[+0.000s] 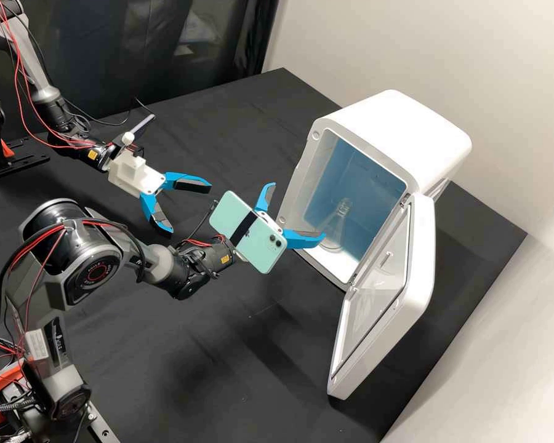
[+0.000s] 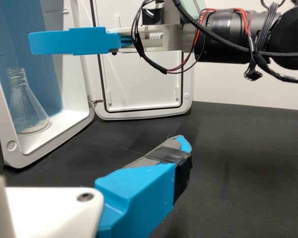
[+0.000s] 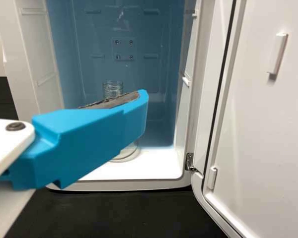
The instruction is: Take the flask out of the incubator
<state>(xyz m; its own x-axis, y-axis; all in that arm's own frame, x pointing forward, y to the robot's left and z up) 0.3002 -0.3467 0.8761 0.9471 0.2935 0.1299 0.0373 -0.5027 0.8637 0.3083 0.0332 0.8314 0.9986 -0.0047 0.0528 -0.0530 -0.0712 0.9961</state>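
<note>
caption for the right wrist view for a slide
Right gripper open before the open incubator, flask upright on its floor.

Flask [image 1: 340, 218] sits inside incubator [image 1: 406, 135], door [image 1: 381, 295] open alongside; right gripper [image 1: 297, 210] just before the opening, left gripper [image 1: 188, 208] farther out.

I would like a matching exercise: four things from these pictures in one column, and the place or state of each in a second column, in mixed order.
1 flask
2 door
3 right gripper
4 left gripper

A swung open
B open, at the mouth of the incubator
C upright inside the incubator
D open, over the bench, farther from the incubator

Pairs: 1-C, 2-A, 3-B, 4-D
</note>
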